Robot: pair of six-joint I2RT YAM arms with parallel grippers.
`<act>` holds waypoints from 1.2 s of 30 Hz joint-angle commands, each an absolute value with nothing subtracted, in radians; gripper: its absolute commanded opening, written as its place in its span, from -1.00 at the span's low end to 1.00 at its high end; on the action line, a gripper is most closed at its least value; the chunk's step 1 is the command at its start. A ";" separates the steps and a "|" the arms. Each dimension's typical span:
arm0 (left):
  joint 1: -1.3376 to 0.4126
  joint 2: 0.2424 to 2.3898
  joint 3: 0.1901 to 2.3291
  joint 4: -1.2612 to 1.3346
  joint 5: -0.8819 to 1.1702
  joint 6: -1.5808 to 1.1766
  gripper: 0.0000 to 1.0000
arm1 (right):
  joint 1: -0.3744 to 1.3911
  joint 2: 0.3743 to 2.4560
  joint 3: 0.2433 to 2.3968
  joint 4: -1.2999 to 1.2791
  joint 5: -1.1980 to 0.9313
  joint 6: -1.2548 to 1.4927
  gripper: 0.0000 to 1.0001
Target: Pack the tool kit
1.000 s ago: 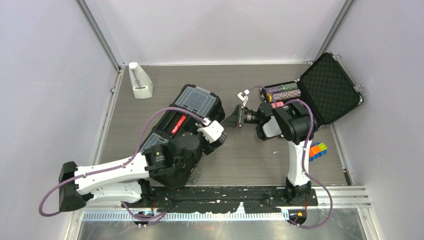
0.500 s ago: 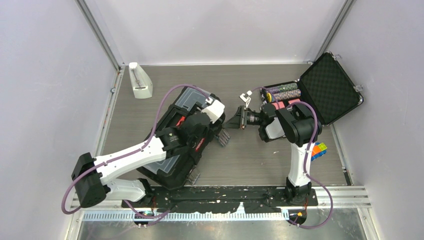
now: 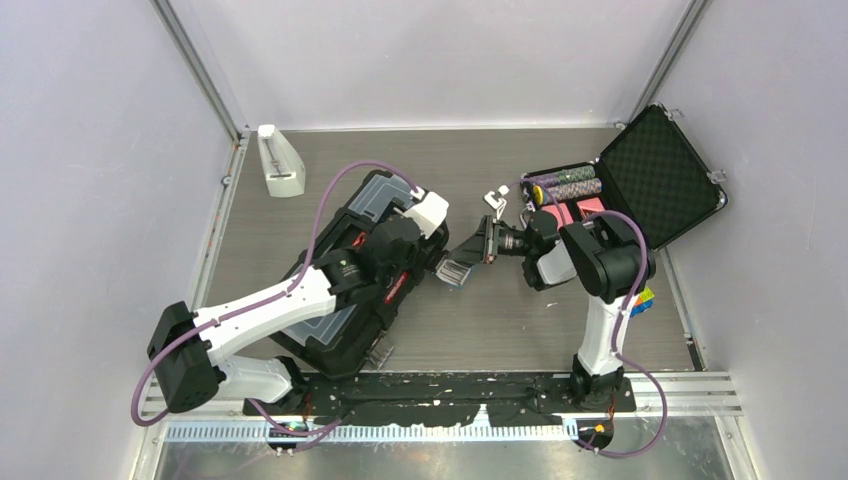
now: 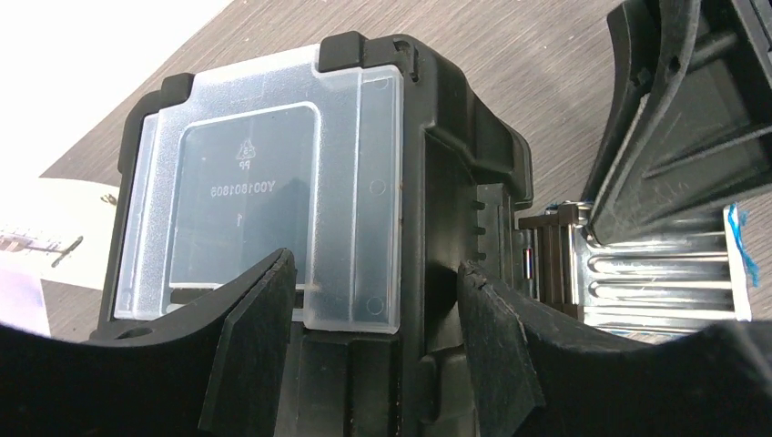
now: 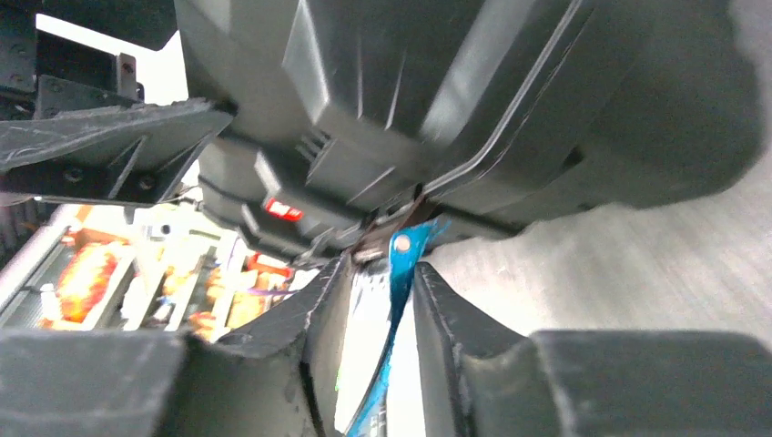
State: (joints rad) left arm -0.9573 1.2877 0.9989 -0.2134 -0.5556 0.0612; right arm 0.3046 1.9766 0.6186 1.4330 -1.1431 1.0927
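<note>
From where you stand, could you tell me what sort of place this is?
Likely a robot test cell: plain panel walls, metal framing, staged props like the toolbox and chip case.

This is looking like a robotics lab test cell: plain pale lilac wall panels (image 3: 420, 60) in bare aluminium frame posts (image 3: 195, 65) are boxing in a grey wood-grain table (image 3: 520, 160). At 6 o'clock a black base plate (image 3: 450, 388) is anchoring a white-and-black left robot arm (image 3: 260, 310) and a matching right robot arm (image 3: 598, 340), both trailing loose purple cables (image 3: 345, 185). Unrelated props are sitting around: a large black plastic toolbox (image 3: 372, 195) at 9 o'clock, a white plastic stand (image 3: 279, 160) at 11, an open foam-lined black case (image 3: 660, 175) at 2, a multicoloured puzzle cube (image 3: 636, 300) at 4.
</note>
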 commanded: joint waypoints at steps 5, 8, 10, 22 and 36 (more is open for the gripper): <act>-0.920 1.318 0.973 -0.274 -0.531 0.047 0.24 | 0.361 1.791 0.623 0.940 -1.213 0.875 -0.40; -0.920 1.313 0.974 -0.268 -0.519 0.045 0.23 | 0.405 1.679 0.791 0.125 -1.017 0.387 -0.54; -0.920 1.306 0.972 -0.264 -0.509 0.041 0.24 | 0.424 1.646 0.865 -0.092 -0.952 0.304 -0.68; -0.920 1.218 0.956 -0.215 -0.419 0.018 0.25 | 0.425 1.559 0.993 -0.222 -0.943 0.524 -0.67; -0.920 1.214 0.968 -0.180 -0.417 0.018 0.26 | 0.426 1.517 1.103 -0.226 -0.902 0.740 -0.12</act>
State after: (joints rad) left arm -0.9272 1.2320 0.9718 -0.1913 -0.4274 0.0345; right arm 0.4198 1.5970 1.0138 -0.2466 -0.8299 0.6621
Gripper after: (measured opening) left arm 0.626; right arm 0.420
